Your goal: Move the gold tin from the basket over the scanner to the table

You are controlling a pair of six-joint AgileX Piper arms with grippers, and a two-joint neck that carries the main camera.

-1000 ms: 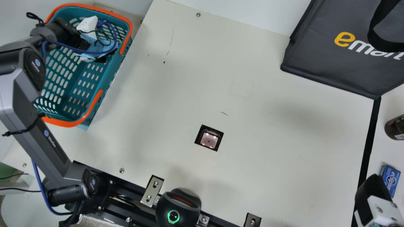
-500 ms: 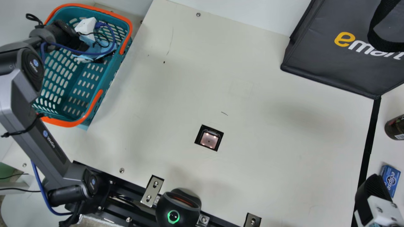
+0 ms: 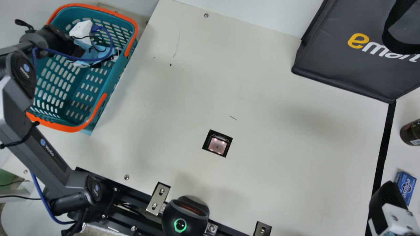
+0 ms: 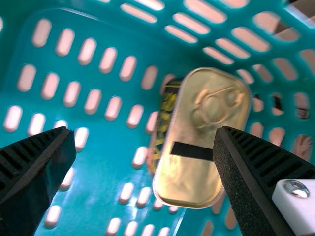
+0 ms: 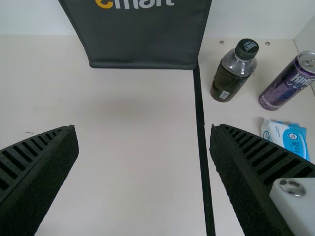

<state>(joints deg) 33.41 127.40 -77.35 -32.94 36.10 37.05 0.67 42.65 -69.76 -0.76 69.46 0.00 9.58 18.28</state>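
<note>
In the main view, our cream surface (image 3: 269,98) spreads widest; at two o'clock we have the dark bag (image 3: 328,65), at ten the teal basket (image 3: 102,98). Our left gripper (image 3: 90,54) is in the basket, wide open and empty; our right gripper (image 3: 388,200), at four, is wide open and empty too. We see the scanner (image 3: 217,146) near the centre. Our gold tin (image 4: 197,179) lies in the basket, lid toward the left wrist camera.
</note>
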